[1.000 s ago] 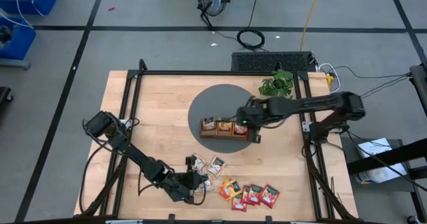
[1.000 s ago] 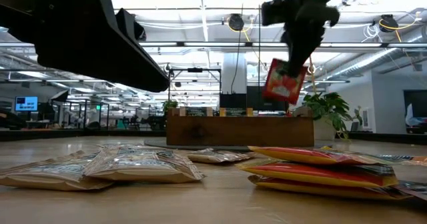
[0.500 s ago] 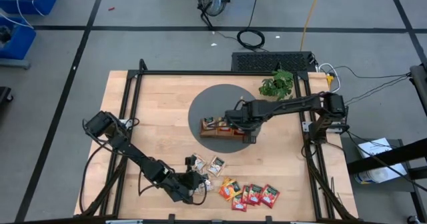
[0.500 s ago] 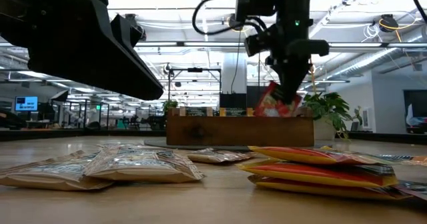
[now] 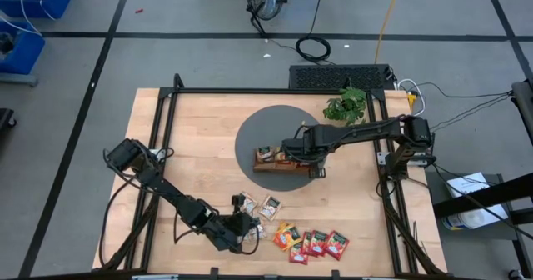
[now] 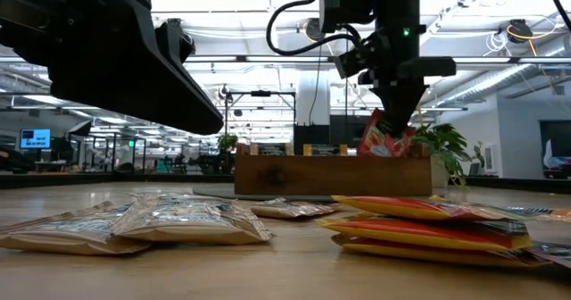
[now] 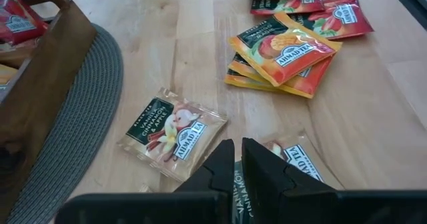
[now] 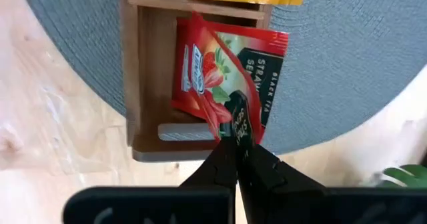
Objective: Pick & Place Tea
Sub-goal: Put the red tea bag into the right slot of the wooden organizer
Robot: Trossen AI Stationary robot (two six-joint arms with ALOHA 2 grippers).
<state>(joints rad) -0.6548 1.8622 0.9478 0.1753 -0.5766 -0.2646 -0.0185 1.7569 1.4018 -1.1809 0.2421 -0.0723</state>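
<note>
The right pincer has lowered the red sachet (still pinched) into the tray.

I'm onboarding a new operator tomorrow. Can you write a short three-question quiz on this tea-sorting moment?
1. True or false: the right claw is shut on a red tea sachet at the wooden tray.
2. Which sachets lie nearest the left claw? A) red B) cream-white C) orange-yellow
3. Fill in: the tray stands on a round grey ____.

Key: 1 true; 2 B; 3 mat.
</note>
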